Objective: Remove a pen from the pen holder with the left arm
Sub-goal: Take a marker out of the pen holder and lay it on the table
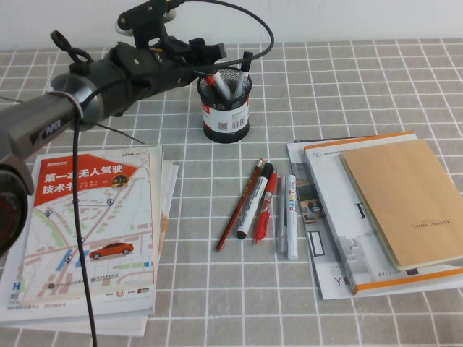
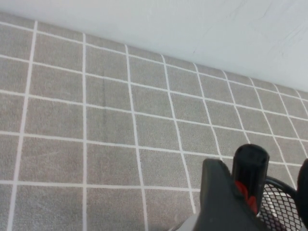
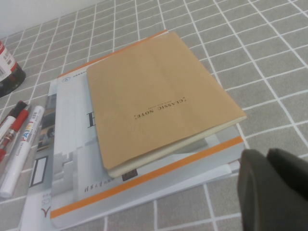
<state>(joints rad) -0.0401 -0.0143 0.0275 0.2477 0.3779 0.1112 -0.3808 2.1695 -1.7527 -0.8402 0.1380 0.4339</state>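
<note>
1. The left arm had its left gripper (image 2: 260, 175) over the pen holder (image 1: 226, 116), which stood upright near the back of the surface (image 1: 239, 303); the step in hand was judged to be the grasp itself, with the lift not yet begun.
2. The fingers (image 2: 219, 192) were open, one on each side of a black-capped pen (image 2: 250, 161) standing in the holder; one finger sat just beside the cap and the other stood apart from it; nothing was held. The next move would call for closing squarely on the cap, then drawing the pen straight up so that the light mesh holder did not tip or come along.
3. The right gripper (image 3: 272, 187) hung in front of the far-right stack, away from the work; its fingers looked pressed together with nothing between them.
4. Counted, from the largest: two stacks of printed matter.
   - The left stack had one map-cover magazine (image 1: 94, 224) on top of loose sheets too overlapped to count.
   - The right stack had one white booklet (image 1: 333, 282), one orange-edged book (image 1: 325, 181) and one tan notebook (image 1: 405, 202) on top.
5. One pen holder; at least two pens showed in it, the rest being hidden by the mesh and the arm.
6. Five writing tools (image 1: 266, 206) lay side by side on the surface between the stacks.
</note>
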